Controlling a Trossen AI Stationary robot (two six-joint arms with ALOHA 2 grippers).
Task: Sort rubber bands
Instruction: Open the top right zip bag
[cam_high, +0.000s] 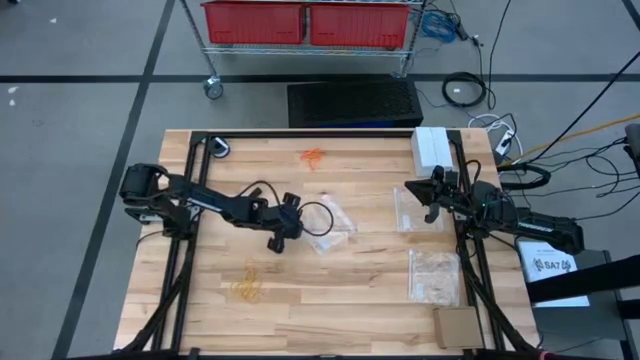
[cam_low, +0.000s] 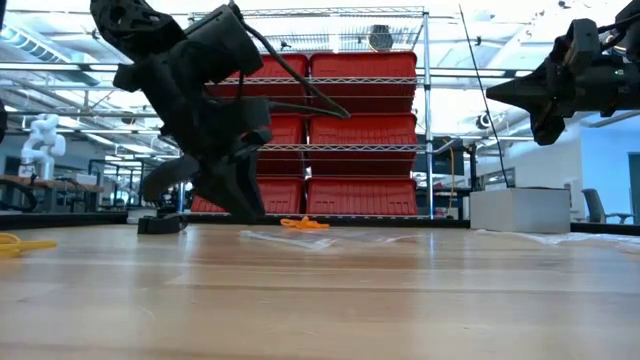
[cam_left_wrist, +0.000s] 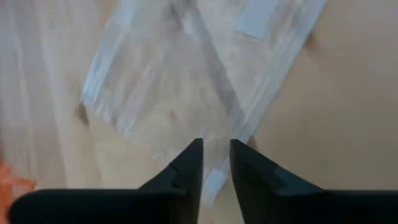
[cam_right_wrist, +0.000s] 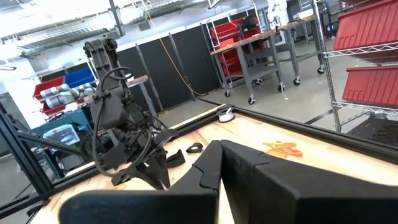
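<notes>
Orange rubber bands (cam_high: 313, 157) lie in a small cluster near the table's far edge, also in the low view (cam_low: 303, 223). Pale yellow rubber bands (cam_high: 248, 290) lie near the front left. A small whitish item (cam_high: 221, 148) sits at the far left corner. A clear plastic bag (cam_high: 330, 222) lies flat at mid-table. My left gripper (cam_left_wrist: 216, 158) points slanting down over that bag's edge, open by a narrow gap with nothing between the fingers. My right gripper (cam_right_wrist: 221, 155) is shut and held level, high above the table's right side (cam_high: 432, 205). My left gripper stands with its fingertips (cam_left_wrist: 193, 155) just over the clear bag's edge (cam_left_wrist: 214, 177), coming from the table's left and slanting down. Whether they touch the bag, I cannot tell. The bag lies flat on the table.
Two more clear bags (cam_high: 418, 208) (cam_high: 435, 275) lie on the right side, a white box (cam_high: 432, 147) at the far right and a cardboard piece (cam_high: 457, 326) at the near right corner. Black frame rails (cam_high: 185, 250) run along both sides. A cable loops by the left wrist (cam_high: 315, 215).
</notes>
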